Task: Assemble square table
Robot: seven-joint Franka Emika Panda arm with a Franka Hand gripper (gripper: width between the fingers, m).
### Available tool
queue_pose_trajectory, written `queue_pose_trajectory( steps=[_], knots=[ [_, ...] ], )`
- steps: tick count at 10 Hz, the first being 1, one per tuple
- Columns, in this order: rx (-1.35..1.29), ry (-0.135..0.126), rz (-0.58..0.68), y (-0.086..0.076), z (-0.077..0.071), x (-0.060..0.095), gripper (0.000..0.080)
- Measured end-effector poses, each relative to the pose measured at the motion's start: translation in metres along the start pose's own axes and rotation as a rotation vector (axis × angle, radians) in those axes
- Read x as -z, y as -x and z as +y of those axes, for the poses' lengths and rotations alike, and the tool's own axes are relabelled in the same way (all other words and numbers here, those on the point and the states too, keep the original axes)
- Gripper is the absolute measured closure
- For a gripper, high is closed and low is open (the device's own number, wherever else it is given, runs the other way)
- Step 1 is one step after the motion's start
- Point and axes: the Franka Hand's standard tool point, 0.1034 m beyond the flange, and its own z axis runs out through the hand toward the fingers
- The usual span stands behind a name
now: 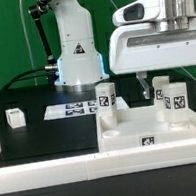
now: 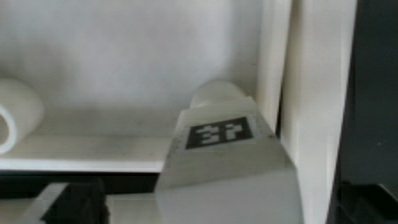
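Arm (image 1: 77, 48): white, top middle of the exterior view.
Border rail (image 1: 56, 173): long and white, along the bottom of the exterior view.
Square table slab (image 1: 126, 134): lower right of the exterior view, flat on the black table, with a tag on its front rim.
Claw (image 1: 172, 75): upper right of the exterior view. Its fingers are wide apart and hold nothing.
Marker board (image 1: 72, 110): flat, in the middle, behind the slab.
Left leg (image 1: 106, 97): stands up on the slab.
Back leg (image 1: 160, 85), front leg (image 1: 175, 103): close together on the slab, under the claw.
Loose leg (image 1: 15, 118): alone at the exterior view's left.
Tagged leg (image 2: 222, 150): close up in the wrist view (which one, I cannot tell).
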Motion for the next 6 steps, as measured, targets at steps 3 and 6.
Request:
queue_pose_trajectory(
  steps=[3,6],
  knots=[
    [0.034,-0.001,0.001,-0.001,-0.0005,0.0009,0.0412],
    [-0.006,-0.001,0.0,-0.0009,-0.0004,0.0007,0.051]
  ],
)
